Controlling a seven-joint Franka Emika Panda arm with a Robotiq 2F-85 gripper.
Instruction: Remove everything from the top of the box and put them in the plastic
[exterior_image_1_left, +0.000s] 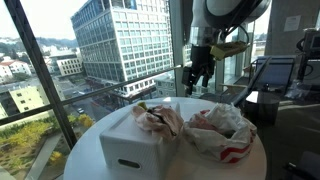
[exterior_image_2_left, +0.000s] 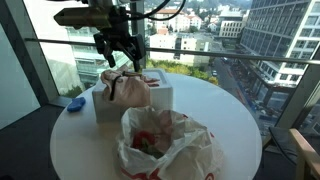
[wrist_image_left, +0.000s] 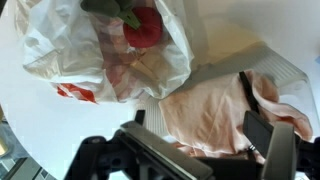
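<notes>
A white box (exterior_image_1_left: 128, 145) stands on the round white table (exterior_image_1_left: 90, 155). A pale pink cloth (exterior_image_1_left: 160, 120) with a dark strap lies bunched on top of it. The cloth also shows in an exterior view (exterior_image_2_left: 126, 86) and in the wrist view (wrist_image_left: 215, 110). A white plastic bag (exterior_image_1_left: 222, 132) with red print lies open beside the box; it holds a red item (wrist_image_left: 143, 28) and something green. My gripper (exterior_image_2_left: 120, 58) hangs open and empty well above the table, off to one side of the cloth.
A small blue object (exterior_image_2_left: 72, 102) lies at the table edge beside the box. Floor-to-ceiling windows (exterior_image_1_left: 110, 45) stand close around the table. A dark monitor and stand (exterior_image_1_left: 275, 80) are beside the table. The plastic bag (exterior_image_2_left: 165, 145) fills the table's near side.
</notes>
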